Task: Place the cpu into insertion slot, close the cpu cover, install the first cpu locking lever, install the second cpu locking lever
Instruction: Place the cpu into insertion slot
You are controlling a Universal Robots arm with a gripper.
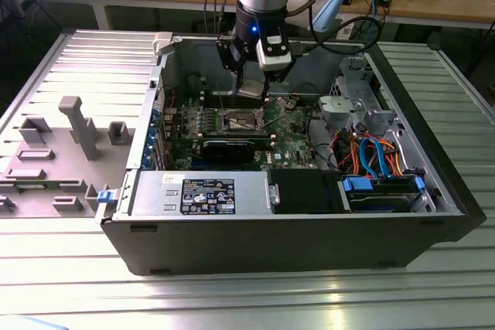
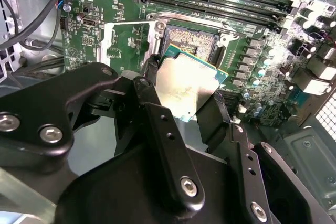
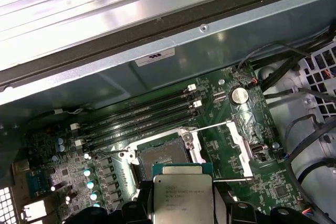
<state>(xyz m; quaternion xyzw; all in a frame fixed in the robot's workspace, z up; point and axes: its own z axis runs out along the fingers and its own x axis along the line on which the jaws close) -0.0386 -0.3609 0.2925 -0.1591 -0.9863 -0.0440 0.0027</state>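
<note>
My gripper (image 2: pixel 185 94) is shut on the cpu (image 2: pixel 190 83), a flat silver-topped square chip held by two opposite edges between the black fingers (image 2: pixel 152 74). In both wrist views the cpu (image 3: pixel 181 196) hangs slightly tilted just above the insertion slot (image 3: pixel 159 156), overlapping one edge of it. The slot (image 2: pixel 190 42) is a dark square recess on the green board with nothing in it. The cpu cover (image 3: pixel 239 149) is swung open beside the slot, with green board visible through its cut-out frame (image 2: pixel 131 38). In the exterior view the gripper (image 1: pixel 251 89) reaches down into the computer case over the slot (image 1: pixel 240 120).
Long black memory slots (image 3: pixel 142 119) run beside the slot toward the case wall (image 3: pixel 157 80). A black graphics card (image 1: pixel 232 147), a power supply (image 1: pixel 197 193), a drive cage (image 1: pixel 360 106) and coloured cables (image 1: pixel 371 156) crowd the case. Loose black cables (image 3: pixel 304 135) lie beyond the cover.
</note>
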